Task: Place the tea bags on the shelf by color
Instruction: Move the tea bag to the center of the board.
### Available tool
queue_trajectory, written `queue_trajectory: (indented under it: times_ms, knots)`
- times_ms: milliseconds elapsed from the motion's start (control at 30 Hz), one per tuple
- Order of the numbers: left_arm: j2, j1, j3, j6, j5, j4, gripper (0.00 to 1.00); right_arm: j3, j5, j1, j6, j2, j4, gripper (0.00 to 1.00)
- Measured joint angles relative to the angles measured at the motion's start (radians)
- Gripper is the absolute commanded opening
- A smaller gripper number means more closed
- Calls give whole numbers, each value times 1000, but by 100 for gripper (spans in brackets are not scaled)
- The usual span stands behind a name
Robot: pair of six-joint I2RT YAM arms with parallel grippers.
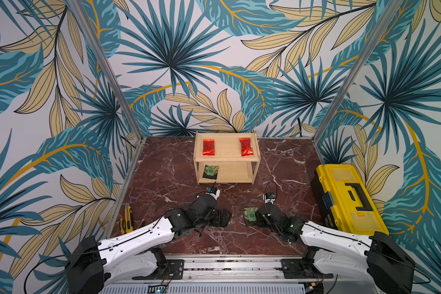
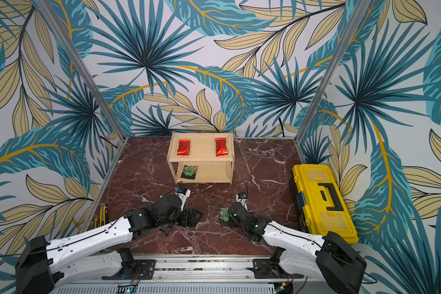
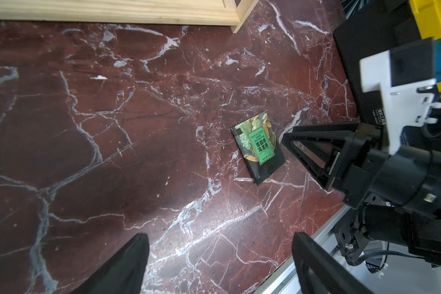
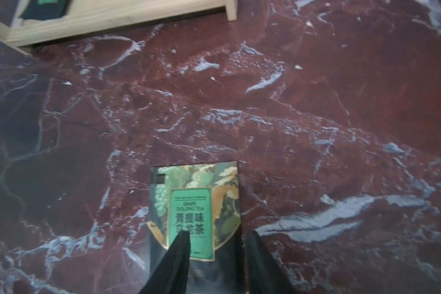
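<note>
Two red tea bags (image 1: 208, 147) (image 1: 246, 147) lie on the top board of the wooden shelf (image 1: 227, 159). One green tea bag (image 1: 211, 171) lies at the left end of the lower board. A second green tea bag (image 4: 196, 203) lies flat on the marble in front of the shelf. My right gripper (image 4: 217, 241) is down over its near end with the jaws partly open; one finger crosses the label and the other stands at the packet's edge. My left gripper (image 3: 220, 235) is wide open above bare marble, to the left of that packet (image 3: 257, 147).
A yellow toolbox (image 1: 346, 198) stands along the right edge of the table. A yellow utility knife (image 1: 127, 216) lies at the left edge. The metal rail (image 1: 227, 264) with both arm bases runs along the front. Patterned walls close in the back and sides.
</note>
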Motion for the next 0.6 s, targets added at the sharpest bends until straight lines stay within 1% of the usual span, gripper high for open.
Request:
queue_trajectory:
  times_ms: [133, 333, 600]
  knots:
    - [34, 34, 0, 7, 16, 59, 95, -18, -11, -49, 9, 0, 4, 42]
    - [48, 90, -22, 13, 51, 119, 95, -42, -71, -54, 22, 48, 56, 39]
    - [80, 98, -30, 37, 75, 123, 95, -42, -152, -45, 52, 96, 161, 37]
